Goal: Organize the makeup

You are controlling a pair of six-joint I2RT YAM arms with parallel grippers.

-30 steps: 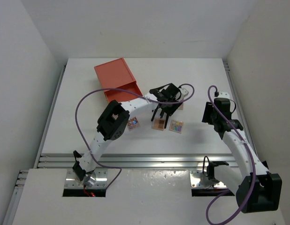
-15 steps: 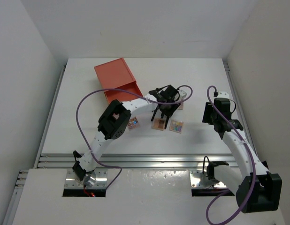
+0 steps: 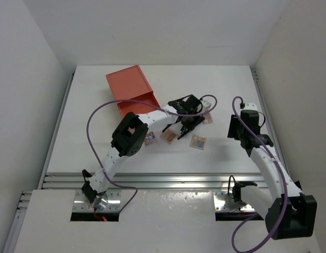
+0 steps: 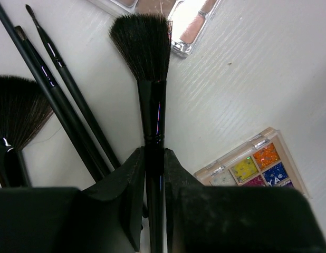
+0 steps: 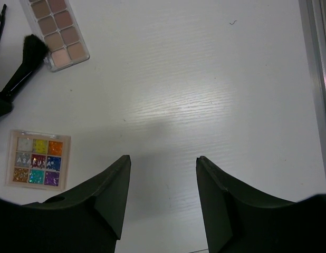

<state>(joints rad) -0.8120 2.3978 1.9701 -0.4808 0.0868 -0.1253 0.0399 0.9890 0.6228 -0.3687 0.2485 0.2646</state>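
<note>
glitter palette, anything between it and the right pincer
Nothing visible. Only bare table lies between the open right pincer and the glitter palette; the long nude palette and a brush lie farther off, outside that path.

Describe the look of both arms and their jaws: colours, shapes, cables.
Both arms are alike: the left arm and right arm have white tubular links joined by chunky black joint housings. A purple cable loops loosely along the left one; a second purple cable trails the right. The jaws are matte black, broad at the base and tapering toward the tips.
</note>
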